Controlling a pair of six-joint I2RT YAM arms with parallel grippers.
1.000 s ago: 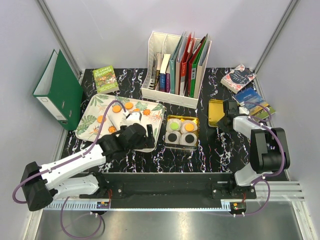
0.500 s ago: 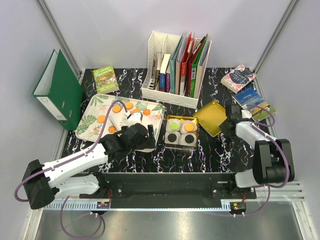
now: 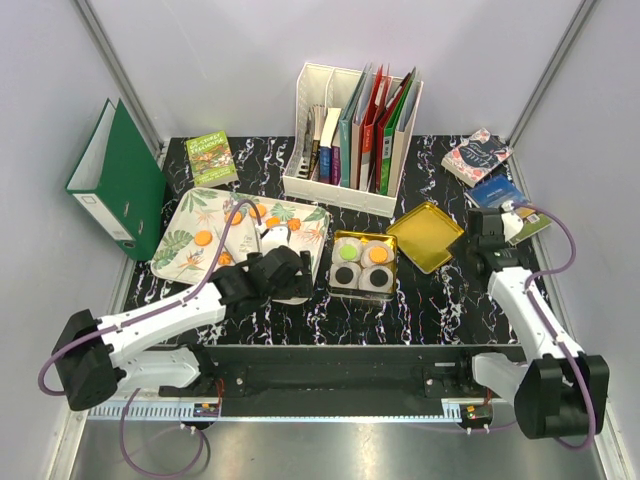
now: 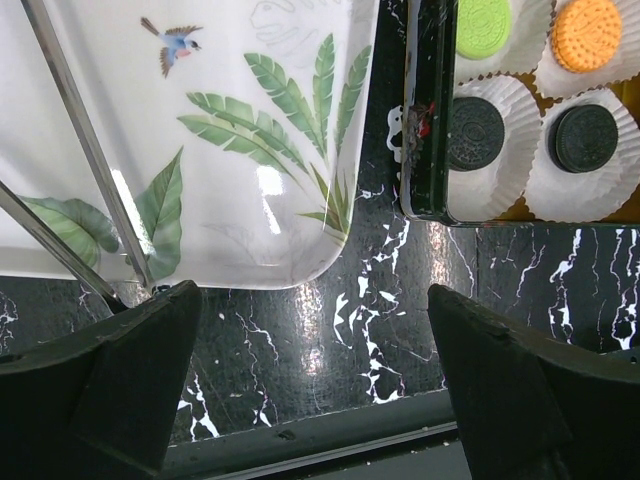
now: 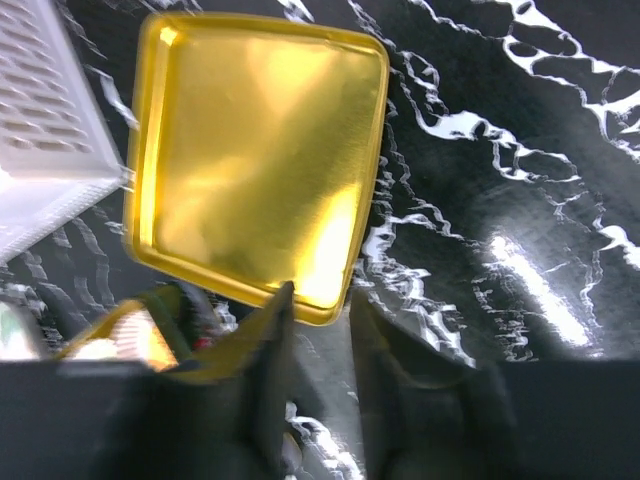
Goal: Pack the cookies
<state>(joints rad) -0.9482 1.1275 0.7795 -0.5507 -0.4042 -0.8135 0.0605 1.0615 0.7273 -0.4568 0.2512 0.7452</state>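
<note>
Left fingers [image 4: 140,380] wide apart by tray [image 4: 200,150], right fingers [image 5: 260,370] nearly together at gold lid [image 5: 260,160], grip unclear

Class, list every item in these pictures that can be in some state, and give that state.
tin: open, four cookies inside in paper cups.
lid: off, lying inside-up beside the tin.
tray: holds loose orange cookies.
green binder: shut, standing.
left gripper: open, empty.
right gripper: at the lid's edge, grip unclear.

Black white-veined marble tabletop [image 3: 430,300] between pale grey walls [image 3: 220,60] and slanting metal corner posts [image 3: 108,55].
</note>
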